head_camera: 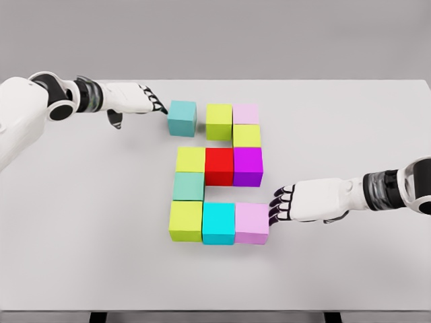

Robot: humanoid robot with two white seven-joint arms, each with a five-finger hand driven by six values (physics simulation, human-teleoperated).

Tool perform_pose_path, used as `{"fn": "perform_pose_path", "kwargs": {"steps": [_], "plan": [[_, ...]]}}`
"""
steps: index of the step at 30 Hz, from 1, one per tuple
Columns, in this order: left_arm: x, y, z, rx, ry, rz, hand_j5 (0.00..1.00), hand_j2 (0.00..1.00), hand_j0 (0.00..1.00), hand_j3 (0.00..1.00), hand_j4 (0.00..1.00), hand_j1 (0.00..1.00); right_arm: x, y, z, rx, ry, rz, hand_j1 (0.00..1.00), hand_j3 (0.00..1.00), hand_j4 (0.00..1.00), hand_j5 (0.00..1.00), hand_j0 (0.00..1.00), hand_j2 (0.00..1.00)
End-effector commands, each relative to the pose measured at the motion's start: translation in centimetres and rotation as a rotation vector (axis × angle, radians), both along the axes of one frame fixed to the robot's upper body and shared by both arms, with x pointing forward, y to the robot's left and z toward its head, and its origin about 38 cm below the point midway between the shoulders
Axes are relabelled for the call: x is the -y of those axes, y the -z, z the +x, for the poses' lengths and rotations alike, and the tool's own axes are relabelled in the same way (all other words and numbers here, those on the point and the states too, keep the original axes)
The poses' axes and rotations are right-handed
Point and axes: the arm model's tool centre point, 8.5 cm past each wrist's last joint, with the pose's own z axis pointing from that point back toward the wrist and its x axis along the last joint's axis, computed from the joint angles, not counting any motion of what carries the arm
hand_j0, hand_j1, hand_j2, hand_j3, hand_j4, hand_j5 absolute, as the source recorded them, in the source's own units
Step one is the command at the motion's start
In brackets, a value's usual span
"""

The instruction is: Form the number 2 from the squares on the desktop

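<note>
**Blocks nearly in a "2", both hands at the edges**

White desk (pixel 81 256), coloured cubes grouped near its middle. Top row: teal cube (pixel 182 118) sits slightly apart to the left, with a small gap before the lime cube (pixel 219 121); pale pink cube (pixel 246 114) touches the lime one on its right. Below the pink: a yellow-green cube (pixel 247 136). Middle row, touching: yellow cube (pixel 191 159), red cube (pixel 219 166), magenta cube (pixel 248 166). Below the yellow one: a sea-green cube (pixel 188 186). Bottom row, touching: olive-yellow cube (pixel 186 221), cyan cube (pixel 219 223), lilac cube (pixel 252 223).

Left hand (pixel 131 101) lies flat just left of the teal cube, fingers (pixel 156 103) stretched out, tips at or nearly at the cube's left face; holding nothing. Contact hard to confirm.

Right hand (pixel 306 202) rests low by the lilac cube's right side, fingers (pixel 277 205) loosely curled toward that face, gripping nothing.
</note>
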Motion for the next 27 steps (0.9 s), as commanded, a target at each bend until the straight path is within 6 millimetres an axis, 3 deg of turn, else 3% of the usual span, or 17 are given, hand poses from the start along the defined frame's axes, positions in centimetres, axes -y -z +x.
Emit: {"fn": "perform_pose_path", "kwargs": {"steps": [1, 4, 5, 6, 9, 11, 14, 18, 23, 27], "plan": [[0.4, -0.2, -0.2, 0.004, 0.016, -0.004, 1.0, 1.0, 1.0, 1.0, 1.0, 1.0, 0.2, -0.2, 0.1, 0.004, 0.007, 0.0, 0.99, 0.99, 0.99, 0.99, 0.99, 0.99], [0.9, 0.1, -0.4, 0.0, 0.035, 0.004, 1.0, 1.0, 1.0, 1.0, 1.0, 1.0, 2.2, -0.9, 1.1, 0.024, 0.065, -0.018, 0.99, 0.99, 0.99, 0.99, 0.99, 0.99], [0.9, 0.3, -0.5, -0.003, 0.036, 0.006, 1.0, 1.0, 1.0, 1.0, 1.0, 1.0, 3.1, -2.3, 1.9, 0.058, 0.099, -0.004, 1.0, 1.0, 1.0, 1.0, 1.0, 1.0], [0.9, 0.3, -0.5, -0.005, 0.037, 0.009, 1.0, 1.0, 1.0, 1.0, 1.0, 1.0, 4.8, -5.8, 3.1, 0.139, 0.16, 0.033, 1.0, 1.0, 1.0, 1.0, 1.0, 1.0], [0.9, 0.5, -0.6, -0.008, 0.037, 0.01, 1.0, 1.0, 1.0, 1.0, 1.0, 1.0, 7.6, -10.9, 4.8, 0.151, 0.293, 0.271, 1.0, 1.0, 1.0, 1.0, 1.0, 1.0], [0.9, 0.5, -0.6, -0.008, 0.037, 0.01, 1.0, 1.0, 1.0, 1.0, 1.0, 1.0, 9.6, -11.3, 5.6, 0.083, 0.384, 0.444, 1.0, 1.0, 1.0, 1.0, 1.0, 1.0], [1.0, 0.7, -0.7, -0.012, 0.04, 0.013, 1.0, 1.0, 1.0, 1.0, 1.0, 1.0, 9.5, -8.2, 7.0, -0.031, 0.483, 0.734, 1.0, 1.0, 1.0, 1.0, 1.0, 1.0], [1.2, 0.7, -0.9, -0.01, 0.056, 0.017, 1.0, 1.0, 1.0, 1.0, 1.0, 1.0, 10.5, -3.4, 4.9, -0.125, 0.607, 1.032, 1.0, 1.0, 1.0, 1.0, 1.0, 1.0], [1.3, 0.6, -1.1, -0.006, 0.065, 0.018, 1.0, 1.0, 1.0, 1.0, 1.0, 1.0, 11.8, -0.1, 3.8, -0.172, 0.7, 1.068, 1.0, 1.0, 1.0, 1.0, 1.0, 1.0], [1.3, 0.6, -1.1, -0.006, 0.065, 0.018, 1.0, 1.0, 1.0, 1.0, 1.0, 1.0, 10.6, 1.1, 3.4, -0.201, 0.7, 1.093, 1.0, 1.0, 1.0, 1.0, 1.0, 1.0]]}}
